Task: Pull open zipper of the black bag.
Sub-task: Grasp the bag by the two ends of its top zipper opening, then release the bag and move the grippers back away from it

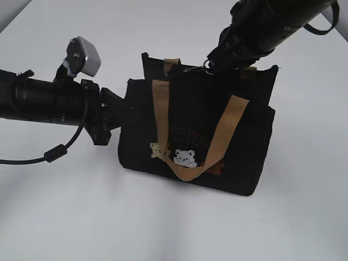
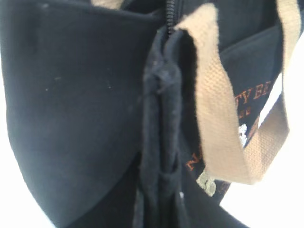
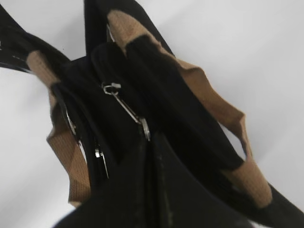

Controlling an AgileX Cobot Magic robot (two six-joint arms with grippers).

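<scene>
On the white tabletop (image 1: 65, 217), the left end effector (image 1: 120, 111) pins the bag (image 1: 244, 136); the right end effector (image 3: 151, 142), clamped on the zipper (image 3: 124, 108) pull, should draw steadily along the seam.

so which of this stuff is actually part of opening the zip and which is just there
Part of the job:
- black bag
- zipper along its top edge, with its silver pull
- right tool, shut on the pull
- left tool, pressed against the bag's end

Just there:
- tan handles
- bear patches on the front
- white table
</scene>
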